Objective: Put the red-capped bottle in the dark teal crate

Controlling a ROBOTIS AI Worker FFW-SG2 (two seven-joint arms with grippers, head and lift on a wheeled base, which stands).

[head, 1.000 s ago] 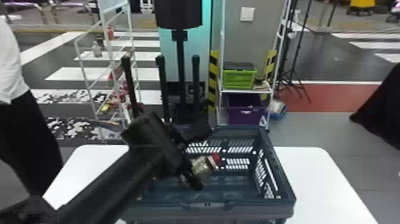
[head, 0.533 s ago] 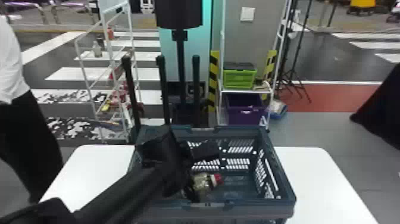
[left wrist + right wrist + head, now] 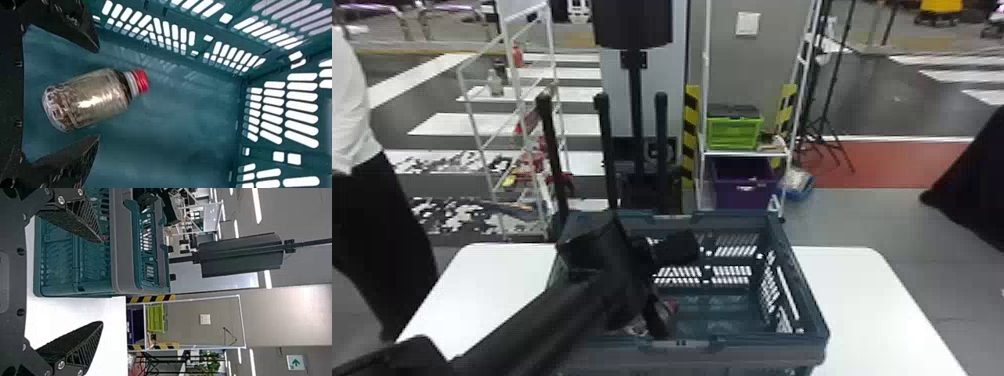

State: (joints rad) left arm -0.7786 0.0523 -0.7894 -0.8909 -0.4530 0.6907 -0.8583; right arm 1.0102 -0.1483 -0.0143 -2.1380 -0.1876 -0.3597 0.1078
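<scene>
1. The bottle (image 3: 88, 98) is lying on its side on the floor of the dark teal crate (image 3: 752, 356), and its red cap (image 3: 141, 81) is pointing away from the palm of the left gripper (image 3: 98, 94).
2. The two fingers of this gripper are standing apart, one on each side of the bottle, and I am seeing a gap along both sides, so nothing is being clamped.
3. The placing is looking finished to me; what is remaining, I judge, is the leaving of the hand.
4. For doing this well, the fingers should be keeping their wide opening while the hand is going back, straight along its own line, so that neither tip is brushing the bottle and making it roll.
5. The left arm (image 3: 532, 320) is reaching over the near side of the crate, therefore it should be rising enough before it is swinging away; otherwise it could be catching the rim and pulling the crate on the white table (image 3: 857, 285).
6. The right gripper (image 3: 102, 281) is waiting near the crate, its fingers apart and holding nothing; it is not being needed for this step.
</scene>
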